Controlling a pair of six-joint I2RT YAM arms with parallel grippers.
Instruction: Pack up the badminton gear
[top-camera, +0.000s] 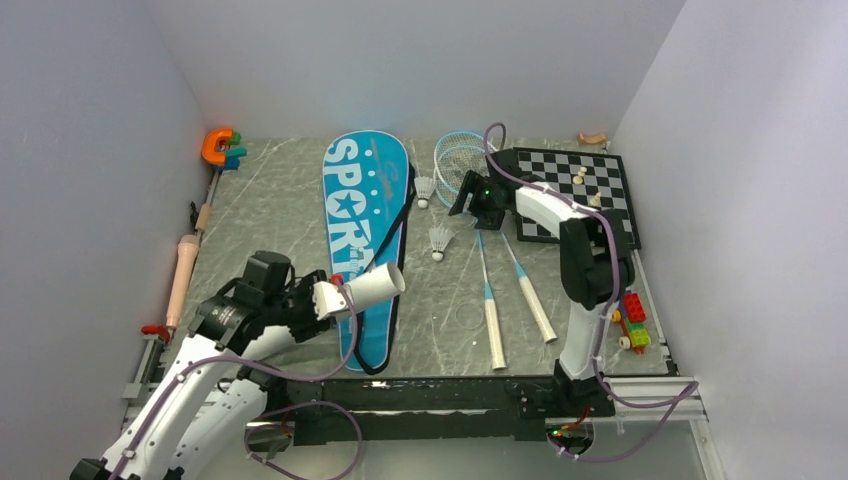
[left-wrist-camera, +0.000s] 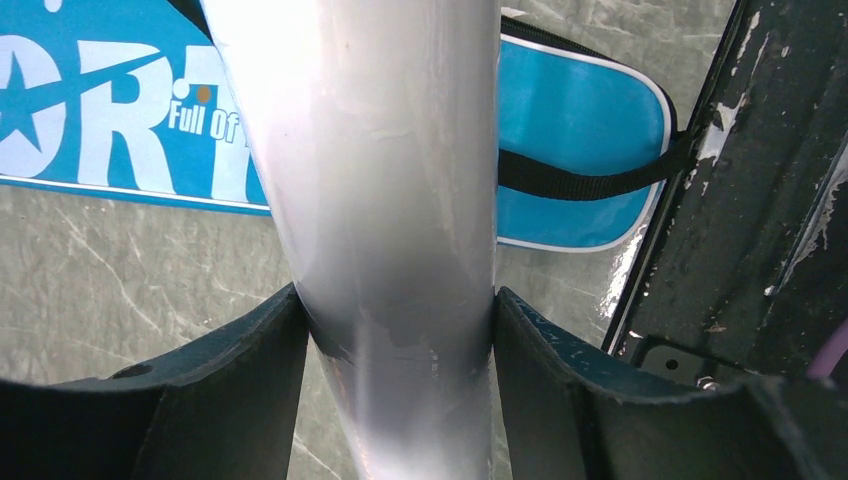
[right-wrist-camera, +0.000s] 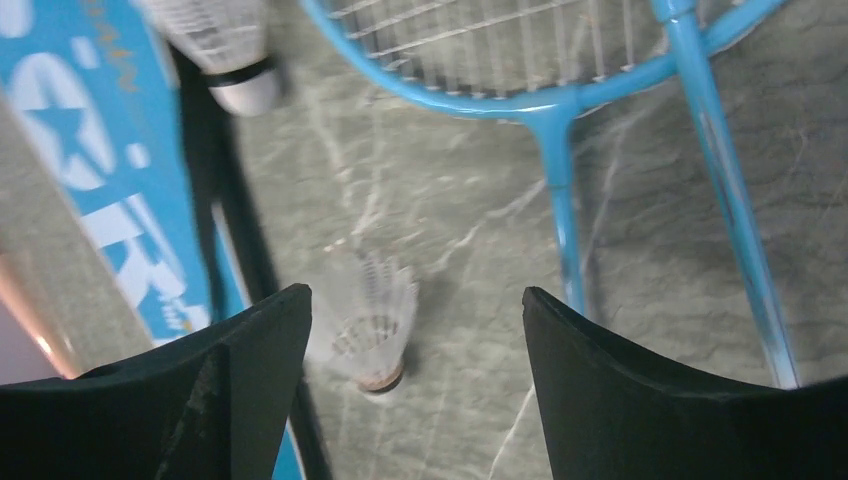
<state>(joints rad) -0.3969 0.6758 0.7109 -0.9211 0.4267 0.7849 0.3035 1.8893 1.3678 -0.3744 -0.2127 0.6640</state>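
Observation:
My left gripper (top-camera: 328, 298) is shut on the long white tube (top-camera: 375, 284), holding it tilted above the near end of the blue "SPORT" bag (top-camera: 362, 220). The left wrist view shows the tube (left-wrist-camera: 380, 200) pinched between both fingers of the left gripper (left-wrist-camera: 400, 340), with the bag (left-wrist-camera: 580, 130) beneath. Two light-blue rackets (top-camera: 485, 270) (top-camera: 520, 270) lie side by side right of the bag. My right gripper (top-camera: 466, 206) hovers open over them. Below its jaws (right-wrist-camera: 415, 330) a blurred shuttlecock (right-wrist-camera: 370, 330) lies on the table; another shuttlecock (right-wrist-camera: 225, 45) lies farther off. Both shuttlecocks (top-camera: 439, 241) (top-camera: 425, 188) show from above.
A chessboard (top-camera: 580, 195) with a few pieces lies at the back right. Coloured toy bricks (top-camera: 633, 320) sit by the right edge. An orange clamp (top-camera: 218, 147) and a wooden handle (top-camera: 182, 275) lie along the left edge. The bag's black strap (left-wrist-camera: 590, 180) loops near the table's front rail.

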